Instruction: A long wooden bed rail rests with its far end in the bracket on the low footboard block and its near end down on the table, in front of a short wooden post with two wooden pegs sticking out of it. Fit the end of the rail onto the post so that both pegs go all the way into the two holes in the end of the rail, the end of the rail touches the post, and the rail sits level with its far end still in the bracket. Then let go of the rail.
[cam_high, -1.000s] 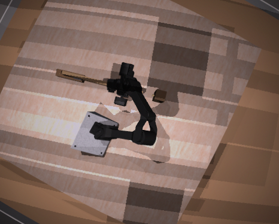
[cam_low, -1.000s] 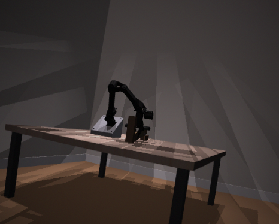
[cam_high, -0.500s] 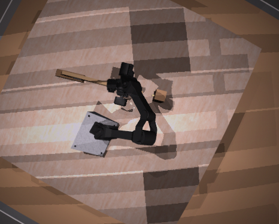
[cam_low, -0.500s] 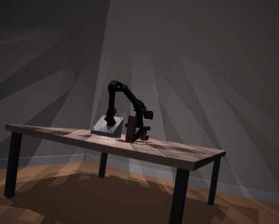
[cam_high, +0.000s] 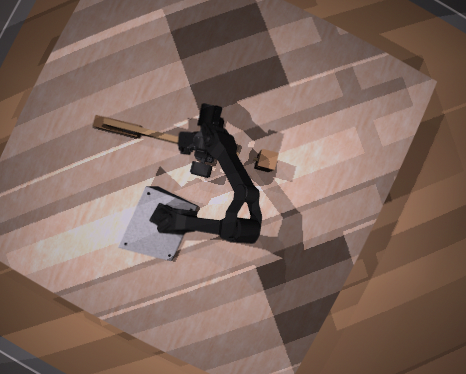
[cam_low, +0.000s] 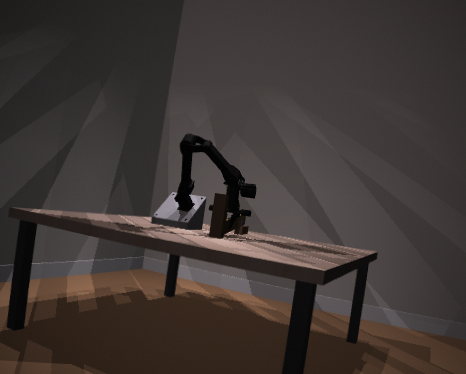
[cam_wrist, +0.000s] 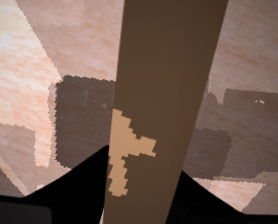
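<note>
You have the grasp and little more as yet. Your tool (cam_high: 200, 148) is pinched on the rail (cam_high: 150, 131), near the end that must meet the post (cam_high: 267, 159); in the wrist view the rail (cam_wrist: 167, 100) runs straight up the middle with a dark finger (cam_wrist: 82, 180) pressed against each side of it low in the frame. From above, the rail lies out to the left of the tool, its far end reaching the footboard (cam_high: 116, 125), and as far as that view shows it sits in the bracket there, though the bracket itself is too small to make out. The post stands apart to the right of the tool on the bench (cam_high: 325, 150), with a gap between it and the arm; the pegs cannot be picked out in the top view, and the near end of the rail is hidden under the wrist. In the side view the tool (cam_low: 235, 220) is low, just behind the post (cam_low: 218, 216), so I judge the rail end barely raised, if at all. What is left for you: lift that end to peg height, line the holes up, push it home against the post, check it sits level, then release.
</note>
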